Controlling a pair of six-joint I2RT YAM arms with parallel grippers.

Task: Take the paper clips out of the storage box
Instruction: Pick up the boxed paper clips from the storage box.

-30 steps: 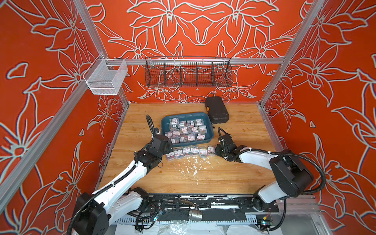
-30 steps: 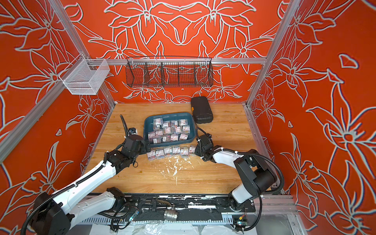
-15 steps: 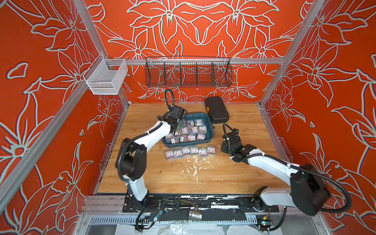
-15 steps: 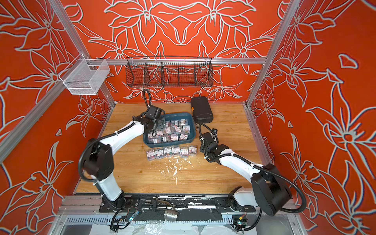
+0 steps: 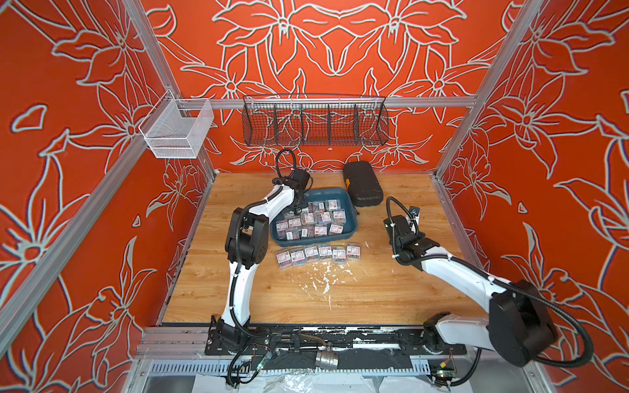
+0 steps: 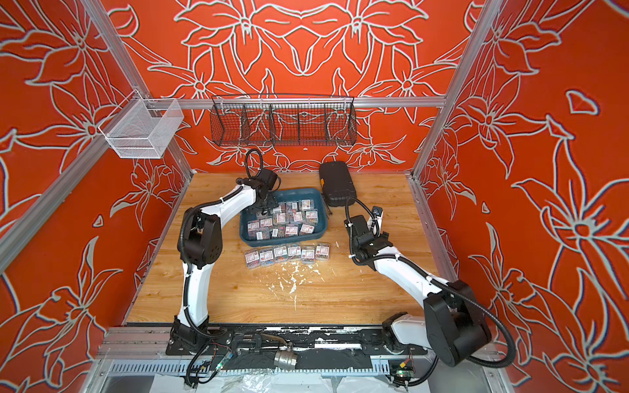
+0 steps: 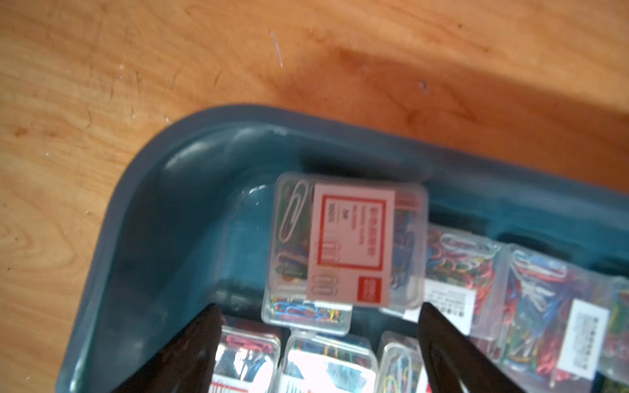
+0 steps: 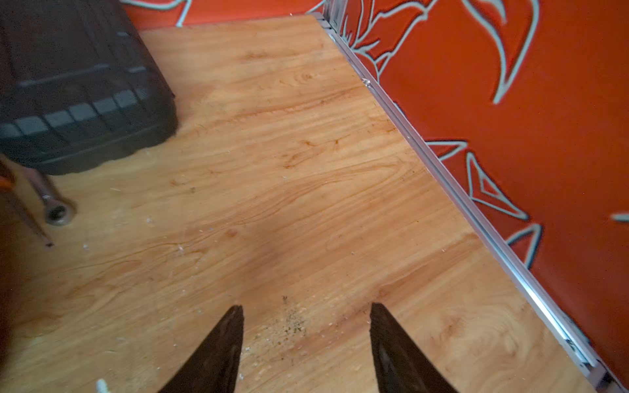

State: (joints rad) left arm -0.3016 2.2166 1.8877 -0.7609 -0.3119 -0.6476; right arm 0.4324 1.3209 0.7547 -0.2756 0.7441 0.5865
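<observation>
Reaching into the storage box for another pick is, as I judge, the step in hand. The left fingers (image 7: 194, 350) stand wide apart with nothing between them, low in the left wrist frame, just short of one box of paper clips (image 7: 343, 245) in the corner of the storage box (image 7: 163, 211). It lies label up, partly on a neighbour. It looks nearly square, so only the label's long side, running top to bottom, is sure. The next move calls for advancing, straddling it and closing. The right fingers (image 8: 218, 350) are also apart, empty, over bare table (image 8: 306, 204). A row of six boxes (image 5: 318, 253) lies below the storage box.
</observation>
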